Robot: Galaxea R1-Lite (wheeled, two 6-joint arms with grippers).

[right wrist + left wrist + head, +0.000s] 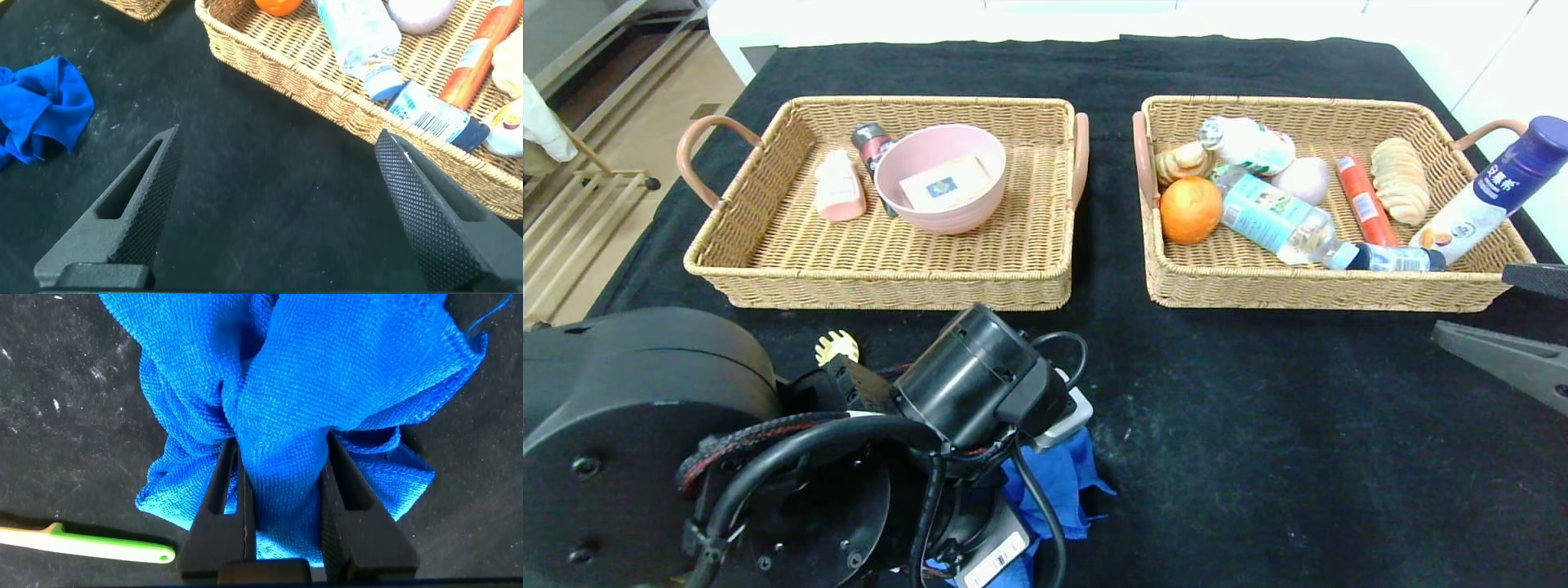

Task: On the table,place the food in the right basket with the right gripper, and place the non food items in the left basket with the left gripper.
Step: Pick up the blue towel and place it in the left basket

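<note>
My left arm (972,384) reaches down at the table's near edge. Its left gripper (281,439) is shut on a bunched blue cloth (343,367), which also shows in the head view (1058,478). My right gripper (278,135) is open and empty over the black table (1258,425), just in front of the right basket (1307,290). In that basket lie the clear water bottle (1278,220), the small green-labelled bottle (1245,143) and the white bottle with a dark-blue cap (1478,200), which leans on the right rim. No pear shows.
The left basket (882,282) holds a pink bowl (941,175), a pink bottle (838,188) and a dark tube (872,147). The right basket also holds an orange (1190,210), breads and a red sausage (1364,200). A green-and-white handled tool (90,543) lies by the cloth.
</note>
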